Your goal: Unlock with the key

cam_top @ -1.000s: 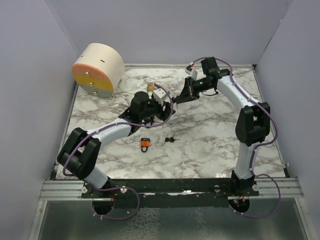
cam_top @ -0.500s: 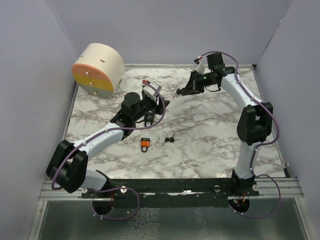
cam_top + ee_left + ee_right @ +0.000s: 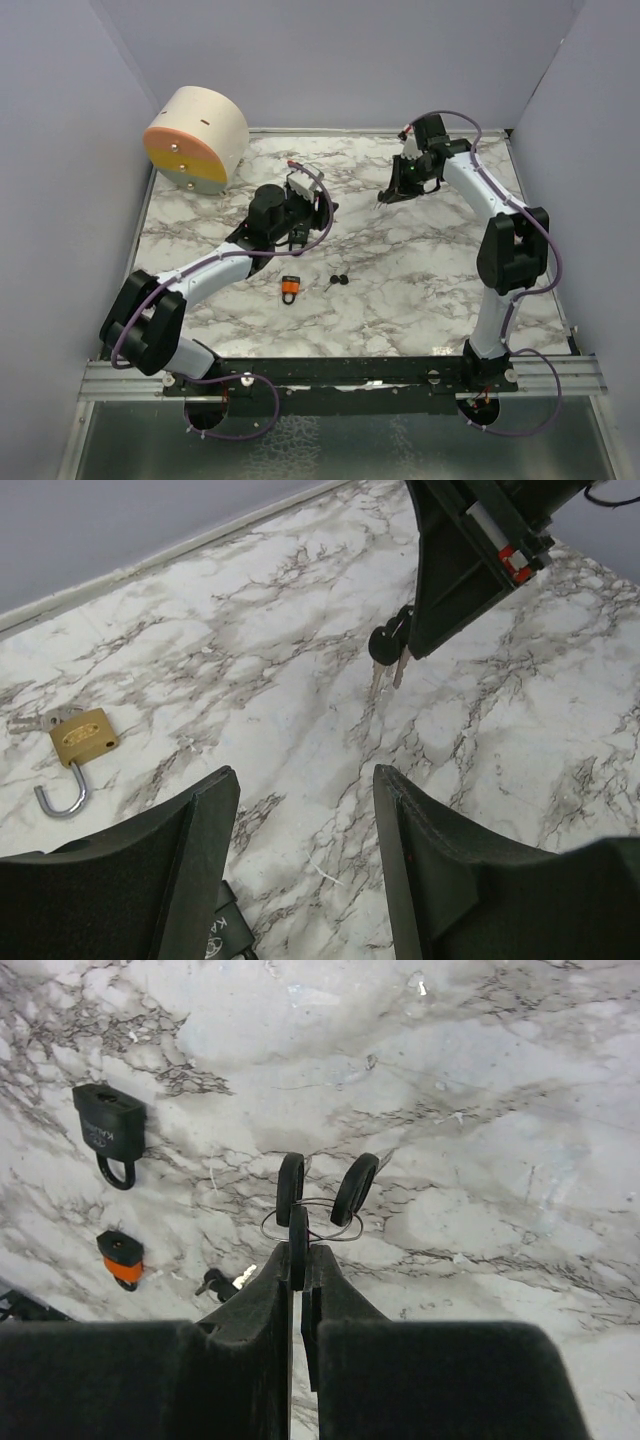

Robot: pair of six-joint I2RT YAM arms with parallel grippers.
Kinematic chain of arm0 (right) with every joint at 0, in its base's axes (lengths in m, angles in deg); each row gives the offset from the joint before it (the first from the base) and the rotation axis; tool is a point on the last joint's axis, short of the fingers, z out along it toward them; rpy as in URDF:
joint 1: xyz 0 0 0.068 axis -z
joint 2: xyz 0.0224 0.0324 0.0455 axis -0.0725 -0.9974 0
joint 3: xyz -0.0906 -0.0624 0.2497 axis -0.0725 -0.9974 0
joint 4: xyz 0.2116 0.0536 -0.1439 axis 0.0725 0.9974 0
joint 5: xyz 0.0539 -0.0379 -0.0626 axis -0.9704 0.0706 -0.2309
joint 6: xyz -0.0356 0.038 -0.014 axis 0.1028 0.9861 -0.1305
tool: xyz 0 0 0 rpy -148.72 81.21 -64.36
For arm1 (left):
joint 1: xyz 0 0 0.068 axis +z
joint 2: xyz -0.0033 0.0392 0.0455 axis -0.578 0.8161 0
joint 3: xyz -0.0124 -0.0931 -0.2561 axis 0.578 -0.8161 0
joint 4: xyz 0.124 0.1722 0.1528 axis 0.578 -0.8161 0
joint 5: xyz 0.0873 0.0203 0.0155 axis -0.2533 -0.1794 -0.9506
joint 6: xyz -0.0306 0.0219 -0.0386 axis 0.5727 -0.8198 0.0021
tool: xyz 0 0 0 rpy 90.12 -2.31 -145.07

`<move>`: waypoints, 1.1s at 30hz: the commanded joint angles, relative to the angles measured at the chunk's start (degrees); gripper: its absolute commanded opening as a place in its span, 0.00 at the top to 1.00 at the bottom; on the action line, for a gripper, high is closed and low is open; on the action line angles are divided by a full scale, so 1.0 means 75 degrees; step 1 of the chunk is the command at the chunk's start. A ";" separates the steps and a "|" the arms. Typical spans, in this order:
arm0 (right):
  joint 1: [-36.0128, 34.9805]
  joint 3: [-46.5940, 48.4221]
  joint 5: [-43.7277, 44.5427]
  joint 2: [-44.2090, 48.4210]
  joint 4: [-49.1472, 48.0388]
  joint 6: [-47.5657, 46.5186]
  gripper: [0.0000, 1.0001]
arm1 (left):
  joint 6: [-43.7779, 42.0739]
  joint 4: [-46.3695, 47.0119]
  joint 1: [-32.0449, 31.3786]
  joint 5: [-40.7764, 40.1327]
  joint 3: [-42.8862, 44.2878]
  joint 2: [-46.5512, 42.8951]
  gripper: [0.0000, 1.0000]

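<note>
Black-headed keys [image 3: 318, 1195] dangle from my right gripper [image 3: 300, 1252], clamped shut on them above the counter [image 3: 520, 1110].
Left gripper [image 3: 305, 777] gapes empty; next, I judge, it should steady the black padlock [image 3: 108, 1125] lying nearby for insertion.

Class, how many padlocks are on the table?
3: orange padlock at centre front, black padlock behind it, brass padlock open, in left wrist view. More may be hidden.

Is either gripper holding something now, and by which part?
The right gripper is shut on the bunch of keys, pinching one black key head; the others hang on the ring. The left gripper is open and holds nothing.
</note>
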 commanded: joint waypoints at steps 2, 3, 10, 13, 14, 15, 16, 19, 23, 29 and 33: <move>-0.0010 0.0181 0.0744 0.0231 0.0565 -0.0371 0.99 | 0.0209 0.0092 0.0016 0.0341 0.0361 0.0272 0.42; -0.0011 0.0232 0.0861 0.0169 0.0699 -0.0384 0.99 | 0.0233 0.0089 0.0016 0.0378 0.0383 0.0306 0.42; -0.0011 0.0536 0.1672 0.0049 0.1299 -0.0299 0.99 | 0.0377 0.0089 0.0016 0.0657 0.0431 0.0405 0.43; 0.0000 0.0683 0.1025 -0.0025 0.1477 -0.0233 0.99 | 0.0372 0.0089 0.0016 0.0711 0.0380 0.0330 0.43; 0.0006 0.0677 0.0234 -0.0047 0.1459 -0.0271 0.99 | 0.0364 0.0086 0.0010 0.0717 0.0348 0.0299 0.43; 0.0011 0.0616 -0.0745 -0.0072 0.1358 -0.0323 0.99 | 0.0352 0.0088 0.0015 0.0725 0.0316 0.0268 0.43; 0.0012 0.0490 -0.2005 -0.0047 0.1147 -0.0283 0.99 | 0.0349 0.0089 0.0016 0.0725 0.0299 0.0238 0.43; 0.0012 0.0008 -0.3071 0.0221 0.0039 0.0285 0.99 | 0.0296 0.0088 0.0016 0.0704 0.0199 0.0130 0.43; 0.0024 0.0091 -0.3507 0.0246 -0.0186 0.0465 0.99 | 0.0229 0.0089 0.0016 0.0635 0.0064 -0.0012 0.43; 0.0035 0.0113 -0.4176 0.0221 -0.0602 0.0729 0.99 | 0.0200 0.0089 0.0028 0.0672 0.0041 0.0019 0.43; 0.0038 0.0263 -0.4523 0.0213 -0.0813 0.0855 0.99 | 0.0035 0.0089 0.0025 0.0760 0.0055 0.0195 0.43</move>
